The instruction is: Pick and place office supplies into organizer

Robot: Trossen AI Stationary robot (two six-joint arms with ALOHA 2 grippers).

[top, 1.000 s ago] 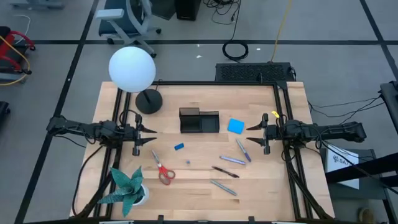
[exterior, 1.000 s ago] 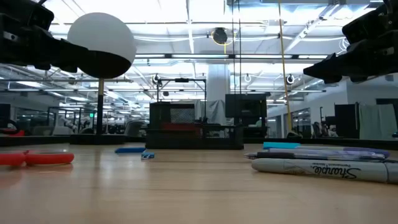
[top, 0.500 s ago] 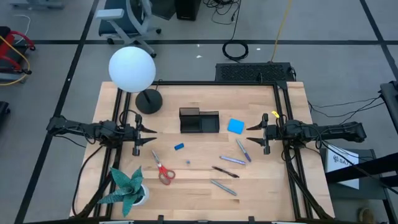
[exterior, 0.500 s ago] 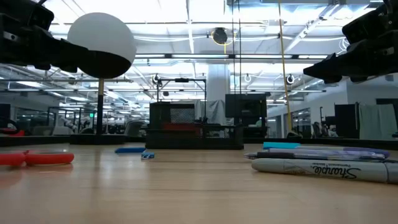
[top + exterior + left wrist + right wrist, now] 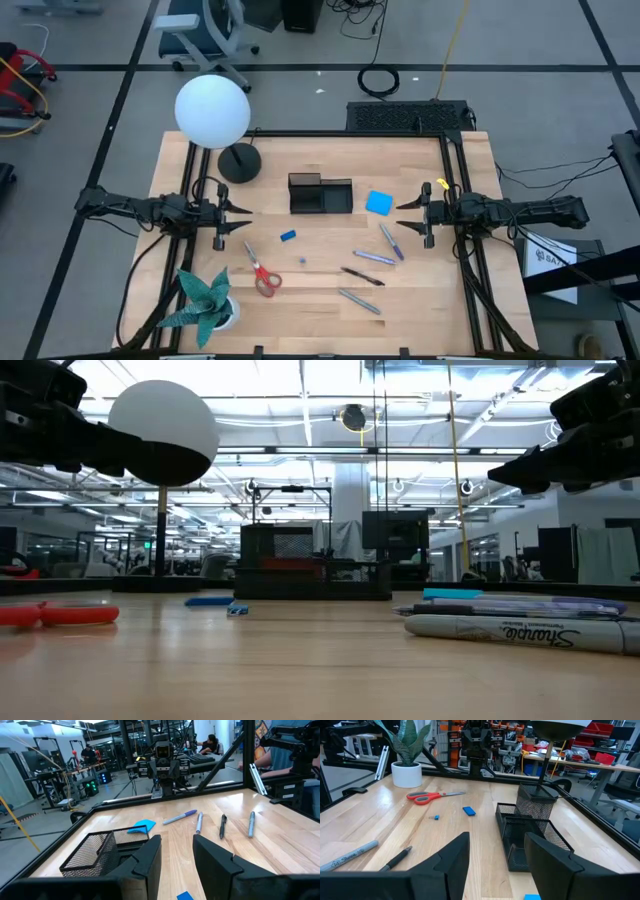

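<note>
Hovering — both grippers [image 5: 240,220] [image 5: 405,216] empty, supplies [image 5: 264,276] scattered.

Both arms reach in level from opposite sides, facing each other. The left gripper [image 5: 243,220] hovers at the left edge, its fingers [image 5: 148,858] parted and holding nothing. The right gripper [image 5: 403,216] hovers at the right edge, fingers [image 5: 452,856] spread, also holding nothing.
</note>
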